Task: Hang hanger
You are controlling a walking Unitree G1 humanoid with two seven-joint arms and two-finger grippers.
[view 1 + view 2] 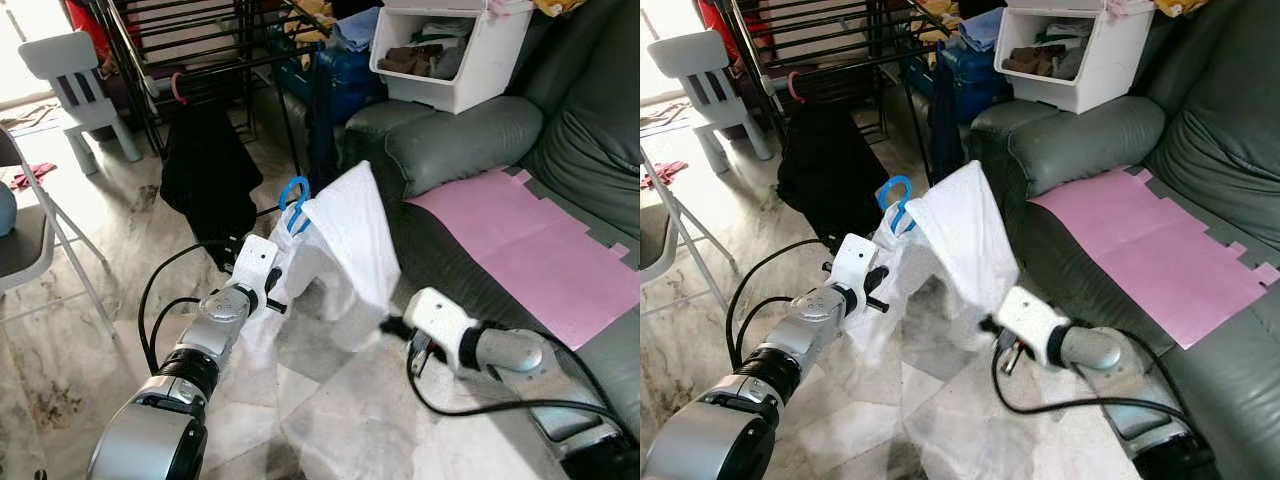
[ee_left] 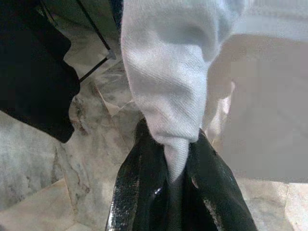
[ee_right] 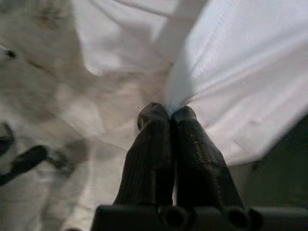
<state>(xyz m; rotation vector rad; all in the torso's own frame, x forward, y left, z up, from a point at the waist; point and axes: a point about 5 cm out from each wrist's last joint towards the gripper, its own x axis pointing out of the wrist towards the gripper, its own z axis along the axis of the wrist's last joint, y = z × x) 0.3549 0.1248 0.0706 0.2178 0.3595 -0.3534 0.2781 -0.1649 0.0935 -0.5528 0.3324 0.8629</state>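
A white garment (image 1: 345, 250) hangs on a blue hanger (image 1: 293, 200), held up between my two arms in front of the grey sofa. My left gripper (image 2: 175, 159) is shut on a bunched fold of the white cloth at the garment's left side, near the hanger's hook. My right gripper (image 3: 166, 113) is shut on the garment's lower right edge; its fingers (image 3: 190, 144) are pressed together with cloth pinched at the tips. The blue hook sticks up above the collar. A black drying rack (image 1: 200, 50) stands beyond, with a black garment (image 1: 205, 170) hung on it.
A grey sofa (image 1: 470, 140) with a pink mat (image 1: 540, 250) is on the right. A white bin (image 1: 450, 50) of clothes sits on the sofa arm. A white child's chair (image 1: 80, 90) and a folding chair (image 1: 30, 240) stand at left on the marble floor.
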